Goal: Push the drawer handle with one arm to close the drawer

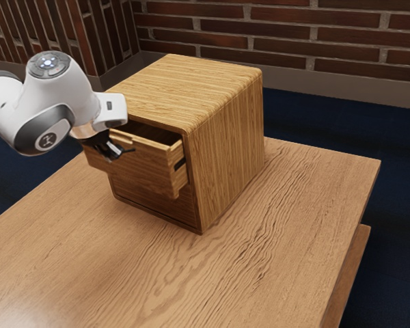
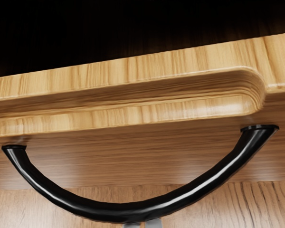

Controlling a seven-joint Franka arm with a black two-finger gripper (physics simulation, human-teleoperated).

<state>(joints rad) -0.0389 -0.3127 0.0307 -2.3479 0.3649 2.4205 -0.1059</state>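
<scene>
1. The fingers (image 2: 153, 224) of my black two-finger gripper (image 1: 111, 150) look drawn together, their tips side by side with hardly a slit between them and nothing clamped there. I read that as a choice to push rather than pull: closed, they make one firm pusher.
2. Those tips sit by the middle of the black, curved, glossy handle (image 2: 133, 212), which bows out from the drawer front and partly hides them from my wrist camera. I can't tell whether they touch it. A central spot should keep the drawer from skewing as it slides.
3. That handle is on the upper light-brown wooden drawer (image 1: 132, 165), which stands out from the striped wooden cabinet (image 1: 227, 137). My hand is on its outer side, the right side for driving it in.
4. As a container, the drawer is open-topped; its inside is dark from here, and I can't make out any contents. The lower wooden drawer front (image 1: 154, 198) lies within the cabinet's face.
5. The closing remains to be done. I'd push straight toward the cabinet, watching that the tips don't slip off the rounded bar.
</scene>
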